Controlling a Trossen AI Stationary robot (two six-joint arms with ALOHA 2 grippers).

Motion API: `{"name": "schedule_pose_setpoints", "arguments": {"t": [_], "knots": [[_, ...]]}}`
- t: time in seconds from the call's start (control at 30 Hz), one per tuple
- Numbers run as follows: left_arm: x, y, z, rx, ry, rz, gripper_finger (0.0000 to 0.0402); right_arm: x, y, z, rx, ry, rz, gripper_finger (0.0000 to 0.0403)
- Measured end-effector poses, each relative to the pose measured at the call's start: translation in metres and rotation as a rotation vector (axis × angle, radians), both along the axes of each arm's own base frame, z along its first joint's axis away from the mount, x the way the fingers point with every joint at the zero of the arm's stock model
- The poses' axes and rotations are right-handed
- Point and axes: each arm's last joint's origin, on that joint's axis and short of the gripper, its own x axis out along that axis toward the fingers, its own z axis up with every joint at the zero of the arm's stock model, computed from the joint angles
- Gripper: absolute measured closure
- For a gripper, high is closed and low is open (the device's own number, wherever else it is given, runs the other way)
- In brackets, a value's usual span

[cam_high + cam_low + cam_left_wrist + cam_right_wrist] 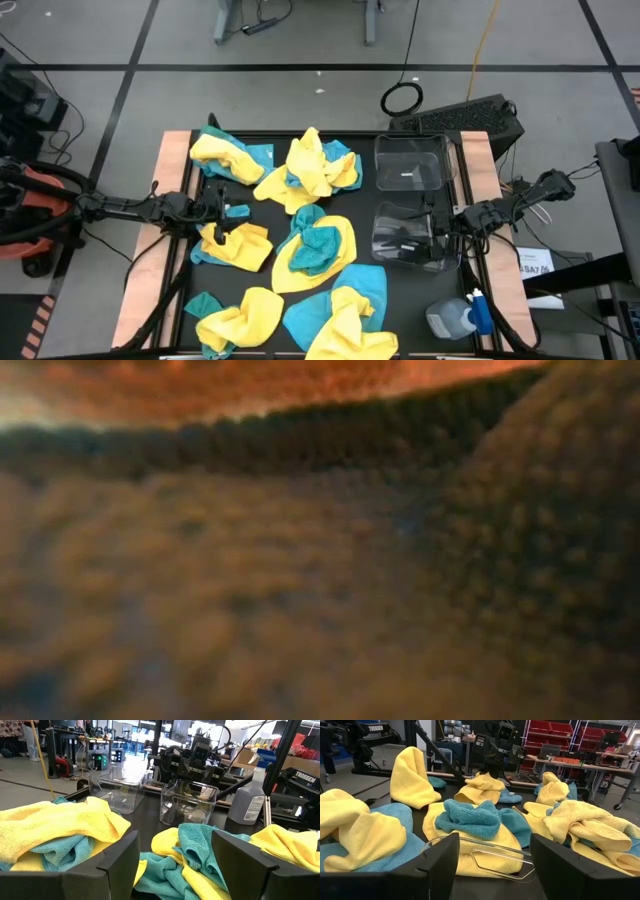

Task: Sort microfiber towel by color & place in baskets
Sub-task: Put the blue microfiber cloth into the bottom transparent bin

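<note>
Dark fingers of the left gripper (226,211) stand apart and hold nothing. They hover high at the left side of the black table (365,255), above a crumpled yellow towel (238,247), with a small teal scrap (237,211) just beside the fingertips. Yellow and teal microfiber towels (305,170) lie heaped in front of them and all across the table's left and middle. The right gripper (425,232) is also spread wide and empty, its fingers at the near clear basket (385,238), whose rim shows between them in the right wrist view. A second clear basket (410,165) stands just behind the first; neither holds a towel. A teal towel resting on a yellow one (467,817) lies just beyond the right fingers. A grey spray bottle (455,318) lies at the table's front right corner. Cloth blocks the low view.
</note>
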Motion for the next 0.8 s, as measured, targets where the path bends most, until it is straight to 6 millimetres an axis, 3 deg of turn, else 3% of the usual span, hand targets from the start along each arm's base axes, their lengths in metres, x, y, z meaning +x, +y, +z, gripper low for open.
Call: {"name": "schedule_pose_setpoints", "arguments": {"t": [0.33,0.57,0.7,0.8], "knots": [[0.0,0.0,0.0,0.0,-0.001,0.0,0.0151,0.0,0.0,0.008,0.043,-0.077,-0.002,0.0167],[0.0,0.0,0.0,0.0,0.0,0.0,0.0151,-0.005,-0.002,0.04,0.249,-0.39,0.019,0.0167],[0.0,0.0,0.0,0.0,0.0,0.0,0.0151,-0.011,-0.003,0.061,0.244,-0.558,0.076,0.0167],[0.0,0.0,0.0,0.0,0.0,0.0,0.0151,-0.01,-0.001,0.082,0.192,-0.564,0.106,0.0167]]}}
